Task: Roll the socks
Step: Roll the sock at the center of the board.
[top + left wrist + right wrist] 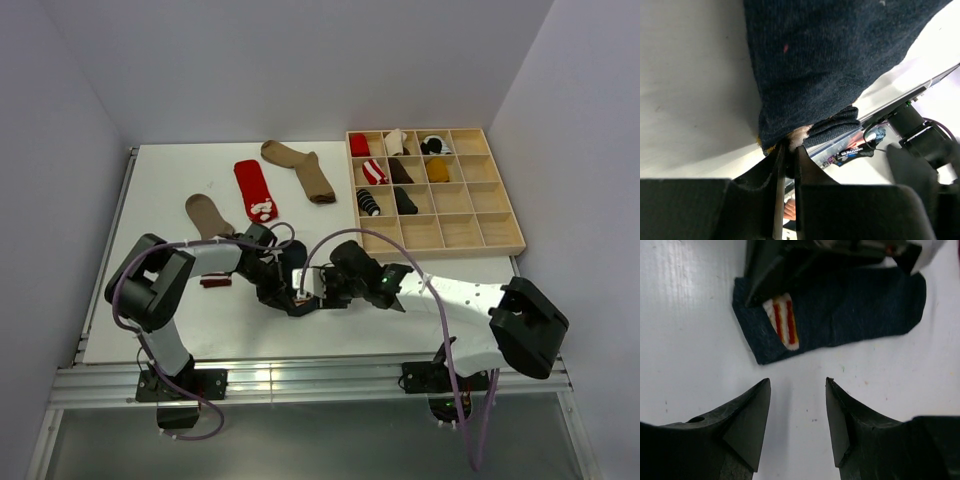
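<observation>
The navy sock point(850, 310) lies flat on the white table, a red-and-white striped motif point(782, 322) showing at its near left corner. My left gripper point(788, 150) is shut on the edge of this navy sock point(830, 65), pinching the fabric between its fingertips. My right gripper point(797, 382) is open over bare table just short of the sock, with nothing between its fingers. From above, both grippers meet at the table's front centre, left gripper point(288, 298) and right gripper point(320, 290), with the navy sock point(293, 254) just behind them.
Three more socks lie behind: a tan sock point(208, 215) running under the left arm, a red sock point(255, 188) and a brown sock point(300, 170). A wooden compartment tray point(470, 235) at the right holds several rolled socks in its back-left cells.
</observation>
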Action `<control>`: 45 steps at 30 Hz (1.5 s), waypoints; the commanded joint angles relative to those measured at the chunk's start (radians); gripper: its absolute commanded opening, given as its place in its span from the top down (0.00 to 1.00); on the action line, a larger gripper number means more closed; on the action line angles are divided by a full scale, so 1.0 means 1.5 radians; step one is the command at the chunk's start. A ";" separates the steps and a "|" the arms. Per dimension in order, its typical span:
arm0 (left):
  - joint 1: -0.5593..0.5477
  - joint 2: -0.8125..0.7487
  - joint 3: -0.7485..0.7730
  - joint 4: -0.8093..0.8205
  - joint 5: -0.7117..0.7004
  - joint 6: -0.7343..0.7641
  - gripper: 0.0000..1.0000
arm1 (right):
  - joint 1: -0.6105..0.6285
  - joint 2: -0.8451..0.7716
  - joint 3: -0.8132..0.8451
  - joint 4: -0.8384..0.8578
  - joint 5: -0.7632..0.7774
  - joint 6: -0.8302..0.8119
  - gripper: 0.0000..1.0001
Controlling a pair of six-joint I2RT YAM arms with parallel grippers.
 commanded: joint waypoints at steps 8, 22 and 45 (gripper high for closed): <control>0.000 0.025 0.035 -0.031 0.010 0.007 0.96 | 0.131 0.016 -0.041 0.091 0.073 -0.070 0.44; 0.000 0.024 0.034 -0.037 0.015 0.020 0.96 | 0.156 0.098 -0.042 0.161 0.114 -0.094 0.53; 0.008 -0.031 0.022 0.027 0.031 -0.047 0.81 | 0.063 0.151 0.117 -0.082 -0.054 -0.026 0.77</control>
